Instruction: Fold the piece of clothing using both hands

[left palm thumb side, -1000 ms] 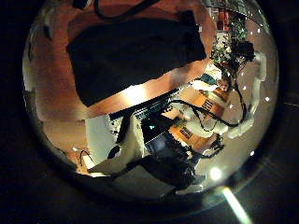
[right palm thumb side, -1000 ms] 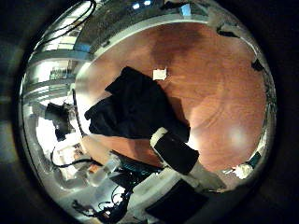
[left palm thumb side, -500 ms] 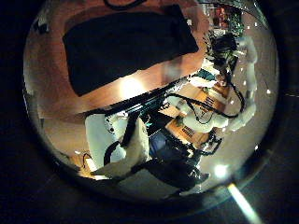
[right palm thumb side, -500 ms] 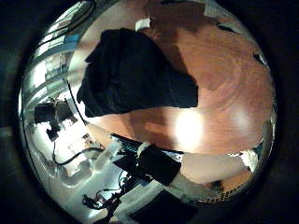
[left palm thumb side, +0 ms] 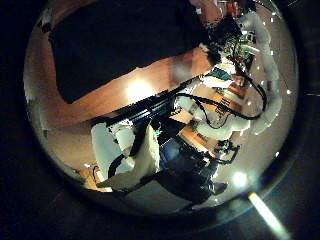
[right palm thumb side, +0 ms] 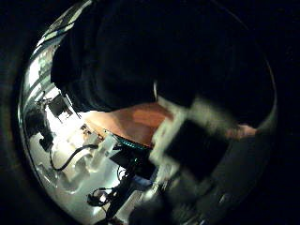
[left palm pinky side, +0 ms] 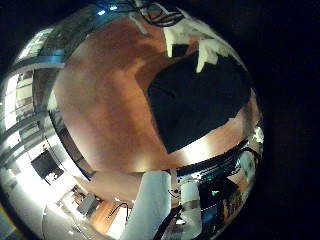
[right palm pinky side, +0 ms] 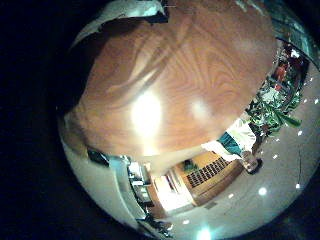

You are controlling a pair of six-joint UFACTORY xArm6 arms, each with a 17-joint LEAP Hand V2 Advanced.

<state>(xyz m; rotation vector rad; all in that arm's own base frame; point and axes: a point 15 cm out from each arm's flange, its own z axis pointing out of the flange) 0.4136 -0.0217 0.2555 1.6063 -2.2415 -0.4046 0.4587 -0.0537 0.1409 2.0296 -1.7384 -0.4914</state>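
A dark piece of clothing (left palm pinky side: 200, 100) lies flat on the wooden table (left palm pinky side: 100, 100). In the left little finger view, my left hand's fingertips (left palm pinky side: 205, 48) reach straight over the clothing's far edge. The left thumb view shows the clothing (left palm thumb side: 120, 45) by the table's near edge, with the other arm (left palm thumb side: 250, 60) beside it. In the right thumb view the clothing (right palm thumb side: 159, 56) fills most of the picture, so it is very close to that palm. One blurred finger (right palm thumb side: 192, 136) of my right hand crosses in front of it. The right little finger view shows mostly bare table (right palm pinky side: 170, 90).
The table's near edge (left palm thumb side: 130, 95) runs just below the clothing, with the robot's own stand beyond it. A wide stretch of bare wood (right palm pinky side: 190, 60) lies beside the right hand. Room furniture (right palm pinky side: 215, 170) stands past the table's edge.
Both palm cameras have come closer to the clothing, which now fills most of the right thumb view. The right hand's finger has swung further into that view.
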